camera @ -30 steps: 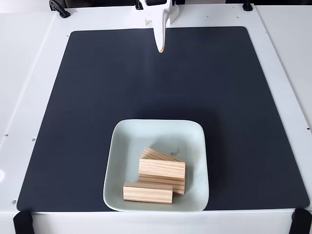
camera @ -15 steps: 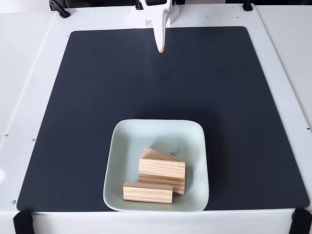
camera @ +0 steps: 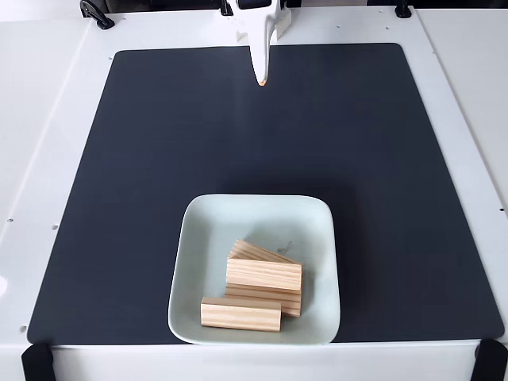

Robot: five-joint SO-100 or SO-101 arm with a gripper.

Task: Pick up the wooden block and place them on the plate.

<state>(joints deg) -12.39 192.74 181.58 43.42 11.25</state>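
And the wooden blocks (camera: 258,290) are piled inside the plate (camera: 198,262), toward its near edge, with the gripper (camera: 263,78) far off beyond the plate at the mat's (camera: 143,159) back edge, its white fingers pressed together into a single point and holding nothing. The danger, as I judge it, is that loose heap, because the front bar lies close to the plate's near rim and one bar rests tilted under the others, so any nudge could slide the stack. They're pale tan bars with straight grain, small against the glossy mint-white square plate
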